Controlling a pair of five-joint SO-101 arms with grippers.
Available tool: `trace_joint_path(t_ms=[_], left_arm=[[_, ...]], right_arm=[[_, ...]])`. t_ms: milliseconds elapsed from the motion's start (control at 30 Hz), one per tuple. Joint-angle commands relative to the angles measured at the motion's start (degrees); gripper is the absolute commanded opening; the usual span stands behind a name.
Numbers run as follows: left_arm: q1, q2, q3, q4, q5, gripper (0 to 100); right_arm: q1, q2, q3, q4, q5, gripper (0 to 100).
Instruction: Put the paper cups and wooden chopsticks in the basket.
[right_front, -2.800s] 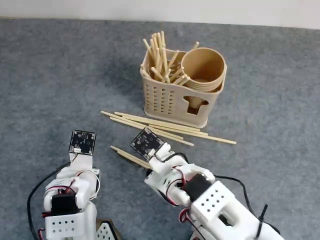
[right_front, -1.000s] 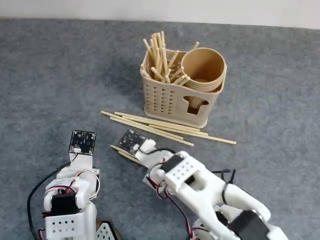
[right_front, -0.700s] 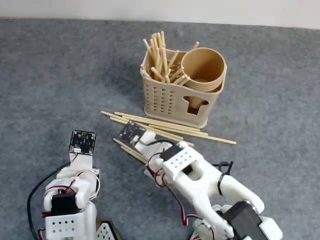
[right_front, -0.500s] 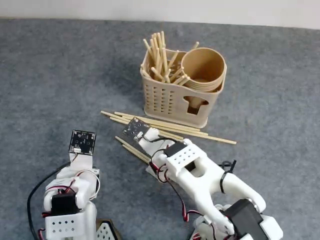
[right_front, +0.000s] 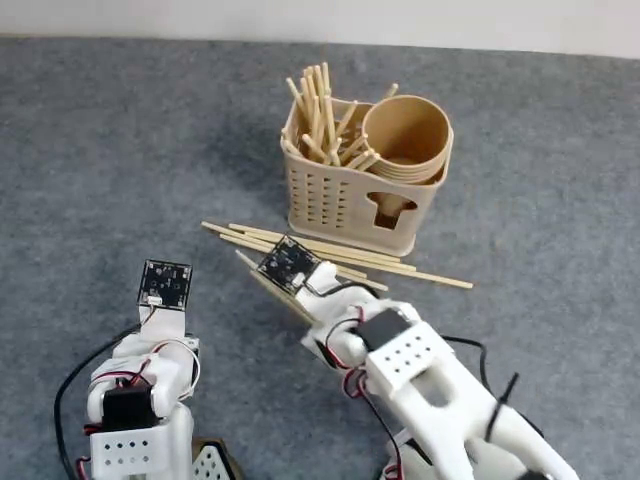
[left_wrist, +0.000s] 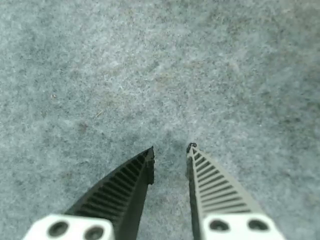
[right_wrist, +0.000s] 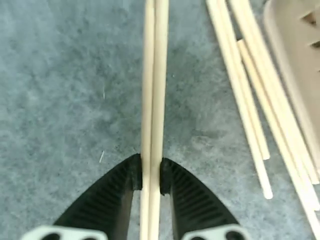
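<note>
My right gripper (right_wrist: 150, 160) is clamped on a pair of chopsticks (right_wrist: 154, 75). At least four loose chopsticks (right_wrist: 247, 115) lie on the carpet (right_front: 120, 150) just in front of the basket (right_front: 340, 215), which holds a bundle of sticks (right_front: 318, 110) and one stack of cups (right_front: 405, 135). My left gripper (left_wrist: 170, 148) hangs with its fingers apart over bare carpet. Since a moment ago my pair has swung nearer the loose ones. I cannot count the nested cups.

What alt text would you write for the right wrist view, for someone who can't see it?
The right arm's end effector is shut on a pair of wooden chopsticks over grey carpet. More loose chopsticks lie to one side, beside a wall of the beige basket.
</note>
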Motion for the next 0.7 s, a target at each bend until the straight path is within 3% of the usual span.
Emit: trace_joint_path(t_ms=[0,267,500,667], left_arm=[[-0.31,0.04,1.19,0.26,0.35,12],[-0.31,0.04,1.19,0.26,0.35,12],[-0.31,0.04,1.19,0.26,0.35,12],[-0.31,0.04,1.19,0.26,0.35,12]], right_arm=[[2.24,-6.64,-0.57,0.4,-3.96,0.5],[5.93,-23.87,0.31,4.88,-6.77,0.5],[5.93,-40.57,0.31,6.2,-17.49,0.9],[5.93,-45.93,0.31,3.3,-19.25,1.0]])
